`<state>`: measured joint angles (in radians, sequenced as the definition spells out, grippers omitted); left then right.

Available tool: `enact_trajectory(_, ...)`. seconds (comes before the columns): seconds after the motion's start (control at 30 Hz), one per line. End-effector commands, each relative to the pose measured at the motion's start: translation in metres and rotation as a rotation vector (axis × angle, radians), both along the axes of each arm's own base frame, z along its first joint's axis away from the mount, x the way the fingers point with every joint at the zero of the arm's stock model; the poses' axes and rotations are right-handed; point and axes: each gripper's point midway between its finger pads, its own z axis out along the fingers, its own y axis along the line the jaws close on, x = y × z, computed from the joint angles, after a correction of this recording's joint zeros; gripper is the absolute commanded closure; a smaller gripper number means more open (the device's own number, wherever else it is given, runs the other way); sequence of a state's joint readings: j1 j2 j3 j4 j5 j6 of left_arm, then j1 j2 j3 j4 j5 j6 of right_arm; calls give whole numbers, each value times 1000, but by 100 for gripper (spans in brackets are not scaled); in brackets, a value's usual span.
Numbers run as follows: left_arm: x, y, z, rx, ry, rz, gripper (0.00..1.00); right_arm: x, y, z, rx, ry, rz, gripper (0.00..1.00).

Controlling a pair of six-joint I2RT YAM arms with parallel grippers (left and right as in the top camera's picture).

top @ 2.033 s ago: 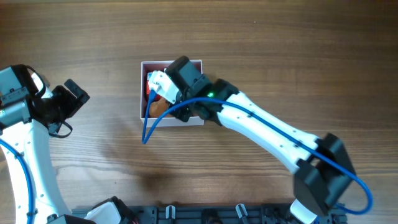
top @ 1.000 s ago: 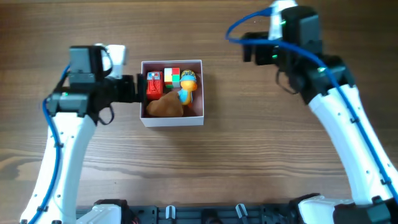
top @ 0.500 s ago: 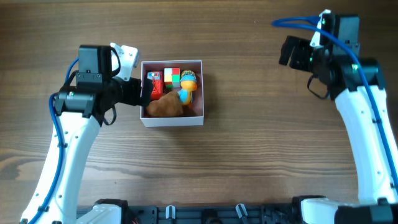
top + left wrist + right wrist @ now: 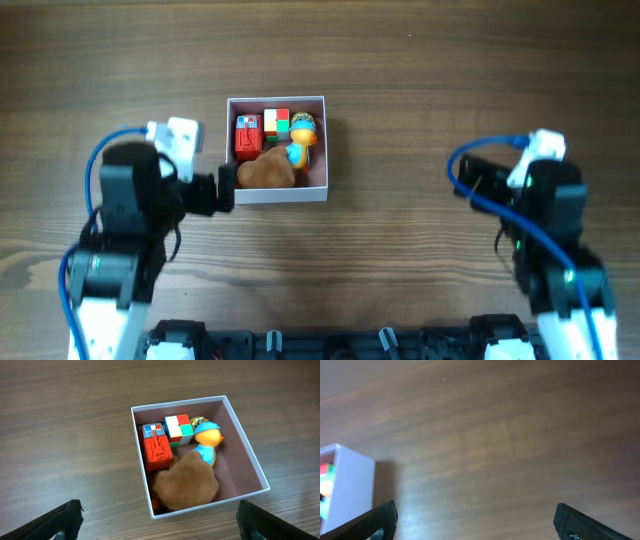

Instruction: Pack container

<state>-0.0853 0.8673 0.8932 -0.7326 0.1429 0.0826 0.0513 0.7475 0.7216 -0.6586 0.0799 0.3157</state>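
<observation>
The container (image 4: pixel 326 150), a square white-walled box with a pink inside, stands on the wooden table. It holds a red block (image 4: pixel 156 452), a red, white and green cube (image 4: pixel 179 429), a toy duck (image 4: pixel 207 442) and a brown plush (image 4: pixel 186 484). My left gripper (image 4: pixel 222 192) hovers just off the box's near-left corner, open and empty; in the left wrist view the left gripper (image 4: pixel 157 521) frames the box's near wall. My right gripper (image 4: pixel 465 178) is open and empty over bare table, well right of the box. The right wrist view catches the container's white wall (image 4: pixel 350 480) and a glimpse of the toys inside.
Wooden table (image 4: pixel 400 80) lies on all sides of the box. A black rail (image 4: pixel 330 345) runs along the near edge between the two arm bases.
Both arms have moved to the right: the left in toward the box's left wall, the right away from over the box. The box and toys have not moved.
</observation>
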Motion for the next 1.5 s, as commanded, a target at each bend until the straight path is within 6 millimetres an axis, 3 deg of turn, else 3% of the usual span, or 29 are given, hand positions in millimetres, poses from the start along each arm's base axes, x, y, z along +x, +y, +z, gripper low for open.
enact_trajectory(0.0, -24, 2, -3, -74, -37, 61, 0, -22, -5, -22, 30, -1, -53, 0)
enact_trajectory(0.17, -45, 9, -16, -119, -100, 120, 0, -38, -6, -48, 40, 39, -68, 0)
enact_trajectory(0.43, -49, 9, -27, -118, -73, 123, 0, -37, -6, -48, 49, 37, -74, 0)
enact_trajectory(1.03, -49, 9, -27, -118, -72, 123, 0, -40, -6, -54, 38, 70, -68, 0)
enact_trajectory(1.13, -49, 9, -27, -118, -72, 123, 0, -38, -6, -41, 19, 2, -46, 0)
enact_trajectory(1.3, -49, 9, -27, -118, -72, 123, 0, -52, -1, 9, -167, -269, 123, 0)
enact_trajectory(1.47, -49, 9, -27, -118, -72, 123, 0, -61, 16, 19, -239, -486, 250, 0)
